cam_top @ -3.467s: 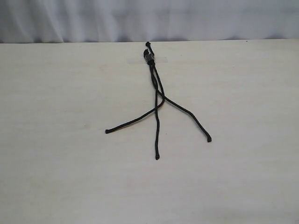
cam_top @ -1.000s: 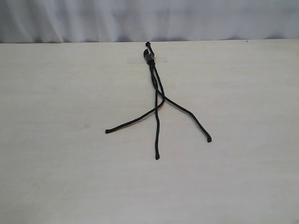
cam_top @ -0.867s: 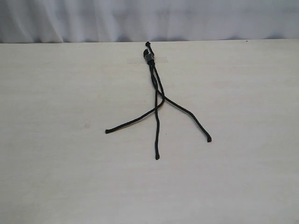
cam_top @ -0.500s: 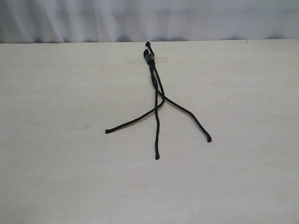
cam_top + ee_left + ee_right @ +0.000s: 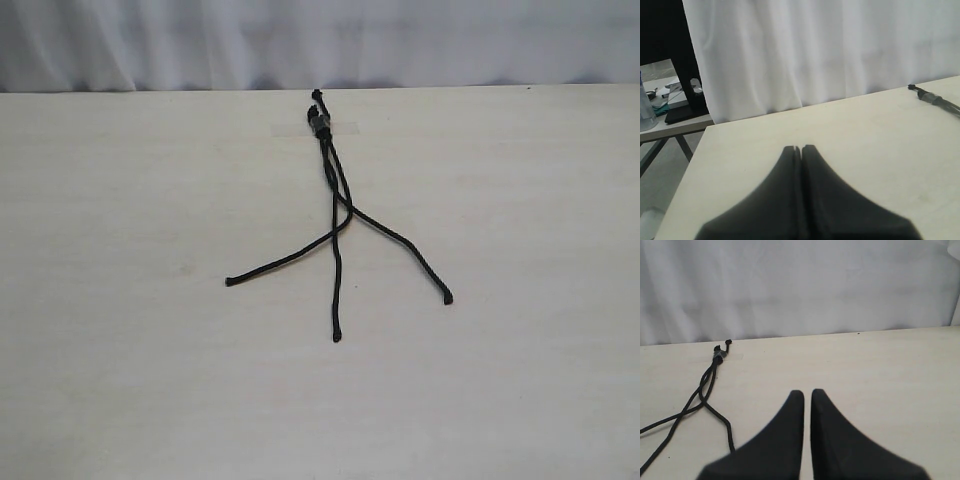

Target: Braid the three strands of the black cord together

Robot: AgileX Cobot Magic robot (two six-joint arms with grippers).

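I see the black cord [image 5: 334, 205] flat on the pale, faintly grained surface [image 5: 120, 350] — knotted head taped down at the far edge, three strands [image 5: 336, 290] fanning toward me, loosely crossed, each ending in a small knob. Matte, thin, braided texture. Left gripper [image 5: 800, 148] — jaws pressed together, empty. Right gripper [image 5: 807, 392] — jaws closed, empty, cord well away from it.

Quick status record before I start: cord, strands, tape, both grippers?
cord: flat on the table, knotted head at the far edge
tape: clear strip across the head
strands: three, crossing more than once, tips fanned apart, not braided
left gripper: shut, empty, off the cord
right gripper: shut, empty, off the cord
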